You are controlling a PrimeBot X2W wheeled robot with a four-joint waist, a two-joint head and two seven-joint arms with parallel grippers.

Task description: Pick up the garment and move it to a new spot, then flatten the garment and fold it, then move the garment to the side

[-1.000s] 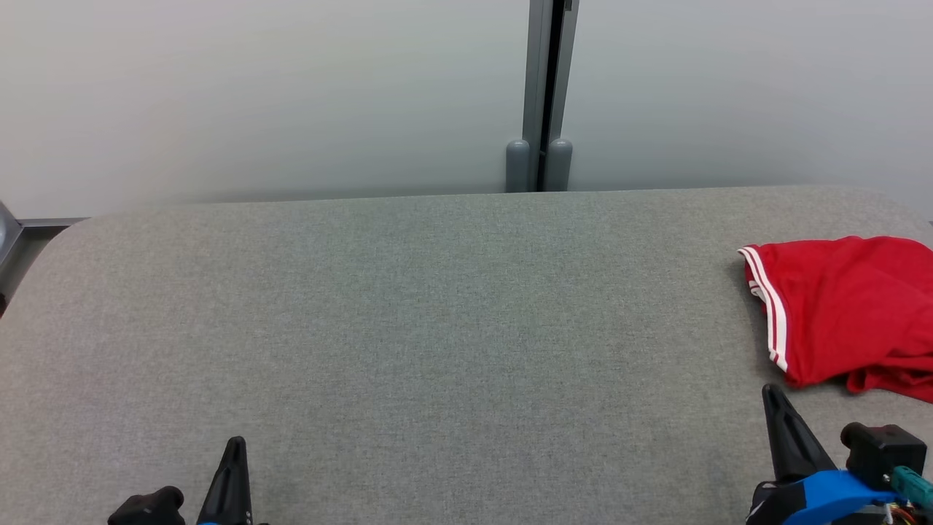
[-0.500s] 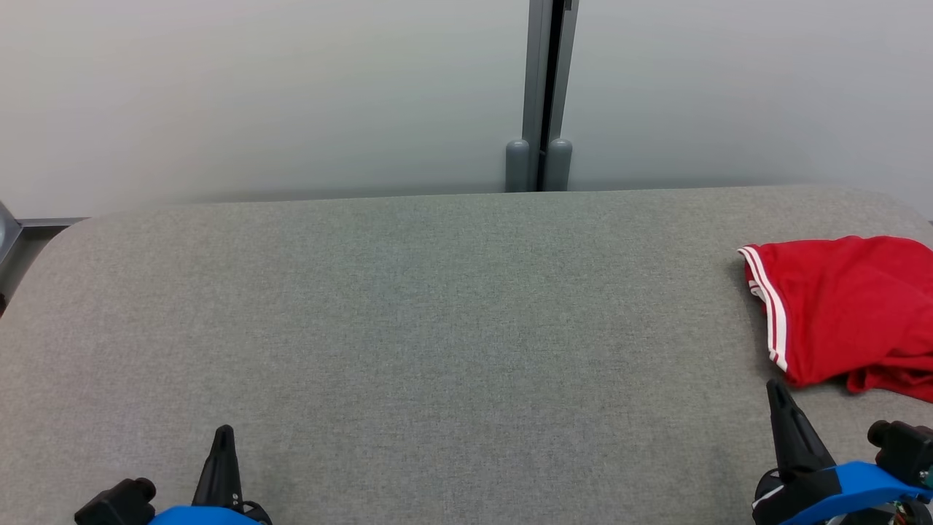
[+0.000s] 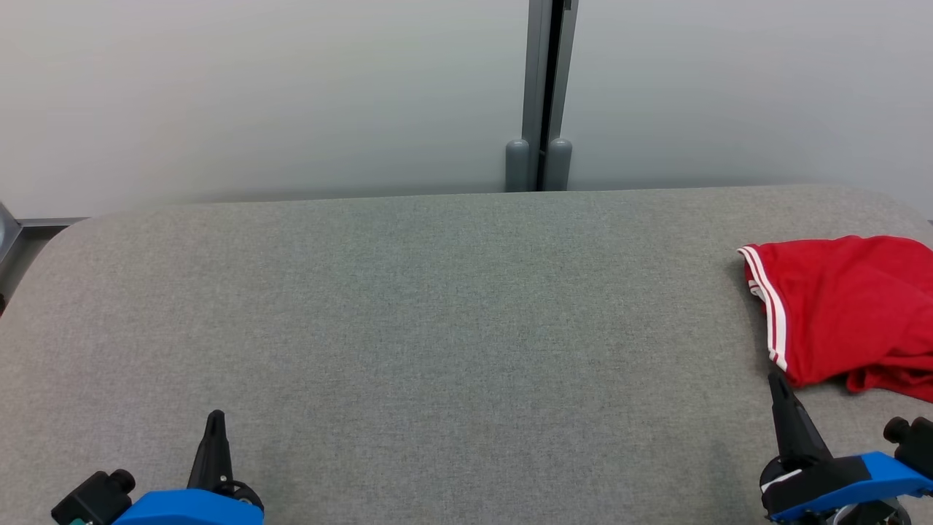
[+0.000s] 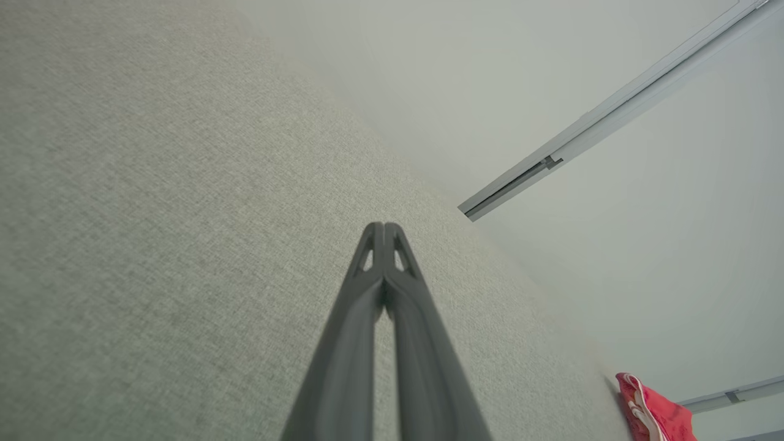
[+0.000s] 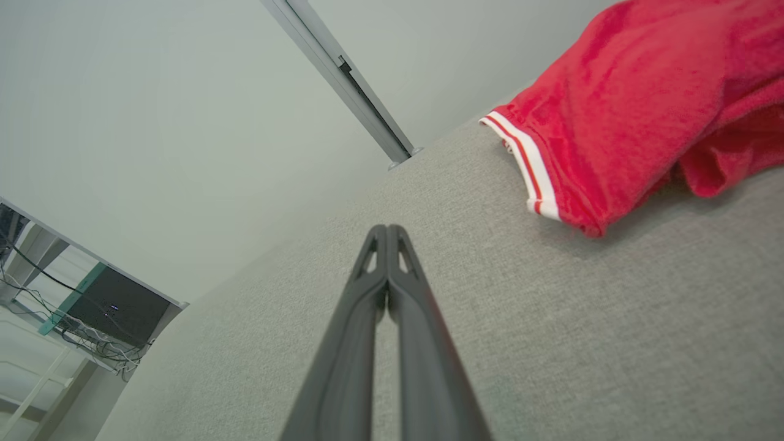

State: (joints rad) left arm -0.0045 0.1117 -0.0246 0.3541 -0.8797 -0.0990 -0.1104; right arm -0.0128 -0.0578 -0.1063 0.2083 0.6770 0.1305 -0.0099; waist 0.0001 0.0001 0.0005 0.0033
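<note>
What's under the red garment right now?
The grey table shows beneath the red garment. Whatever its folds cover is hidden, and its right part runs out of view.

We are looking at a bright red garment (image 3: 853, 313), its hem showing two white stripes with a thin red line between them. The surface (image 3: 437, 328) is showing a flecked grey weave. The left claw (image 3: 216, 419) and right claw (image 3: 775, 379) are showing black, with blue housings. Behind, we are seeing a pale grey-green wall (image 3: 255, 95) and a darker grey post (image 3: 538, 87).
</note>
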